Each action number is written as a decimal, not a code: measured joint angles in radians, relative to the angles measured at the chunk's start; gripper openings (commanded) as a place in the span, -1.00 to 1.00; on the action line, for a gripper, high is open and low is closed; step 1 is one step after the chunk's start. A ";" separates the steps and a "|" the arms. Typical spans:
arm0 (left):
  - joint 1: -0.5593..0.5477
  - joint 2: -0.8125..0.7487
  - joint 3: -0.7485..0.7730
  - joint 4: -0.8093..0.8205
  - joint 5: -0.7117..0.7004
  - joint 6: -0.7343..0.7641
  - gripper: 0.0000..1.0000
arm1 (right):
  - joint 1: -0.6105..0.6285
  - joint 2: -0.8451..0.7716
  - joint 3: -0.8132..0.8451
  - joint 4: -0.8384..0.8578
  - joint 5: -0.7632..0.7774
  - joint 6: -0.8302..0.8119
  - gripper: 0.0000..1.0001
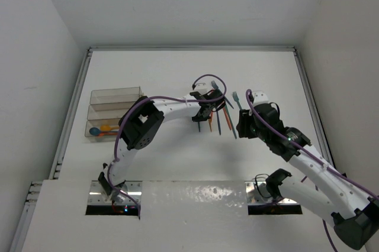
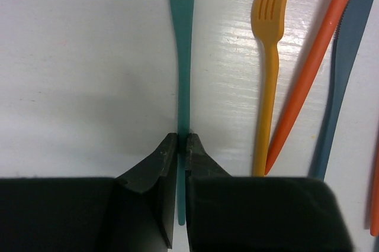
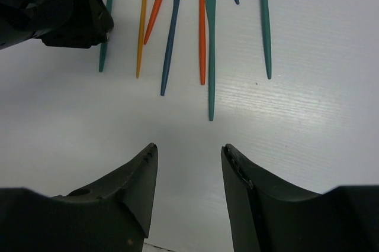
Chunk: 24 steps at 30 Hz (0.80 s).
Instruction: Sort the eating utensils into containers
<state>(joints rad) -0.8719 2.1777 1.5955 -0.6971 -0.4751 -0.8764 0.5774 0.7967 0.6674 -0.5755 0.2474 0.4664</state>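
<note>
The step in hand is the pick-up of one piece: the left gripper [image 2: 182, 145] has its jaws pressed together on the handle of the teal knife [image 2: 183, 57], gripping it low on the shaft with the blade pointing away. The knife looks to lie flat on the tabletop [image 2: 77, 74], not yet lifted. It is the leftmost of the loose utensils [image 1: 218, 119], which lie in a rough row right of centre, toward the far edge. A yellow fork [image 2: 269, 57] lies just beside it, apart from it. The right gripper [image 3: 189, 163] hovers on the near side of that row with its jaws partly apart and nothing between them. The bins [image 1: 115, 105] stand side by side at the left edge, well apart from the row, and the nearest one holds what look like two spoons [image 1: 100, 129], one blue and one orange. The next move probably calls for a straight lift, so the fork is not dragged along. After that comes a carry across to the left edge and a release into a bin other than the spoon one, with the knife turned to run along the bin's length.
</note>
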 measured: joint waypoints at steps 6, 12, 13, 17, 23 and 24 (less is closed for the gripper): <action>0.010 -0.026 -0.040 0.028 0.010 0.016 -1.00 | 0.000 0.000 0.000 0.002 -0.014 0.000 -0.05; 0.066 -0.127 -0.156 -0.021 0.064 -0.011 -1.00 | 0.000 0.000 0.000 0.001 -0.015 0.000 -0.05; 0.082 -0.145 -0.167 -0.042 0.068 -0.019 -1.00 | 0.000 0.000 0.000 0.001 -0.016 0.000 -0.05; 0.148 -0.248 -0.172 -0.090 0.071 -0.056 -1.00 | 0.000 0.000 0.000 -0.001 -0.017 0.000 -0.05; 0.233 -0.487 -0.169 -0.140 0.027 -0.193 -1.00 | 0.000 0.004 0.003 -0.002 -0.021 0.000 -0.05; 0.245 -0.515 -0.169 -0.155 0.019 -0.224 -1.00 | 0.000 0.005 0.004 -0.002 -0.021 0.000 -0.05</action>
<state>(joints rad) -0.6266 1.6630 1.4261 -0.8524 -0.4561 -1.1000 0.5774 0.8013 0.6716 -0.5770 0.2260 0.4664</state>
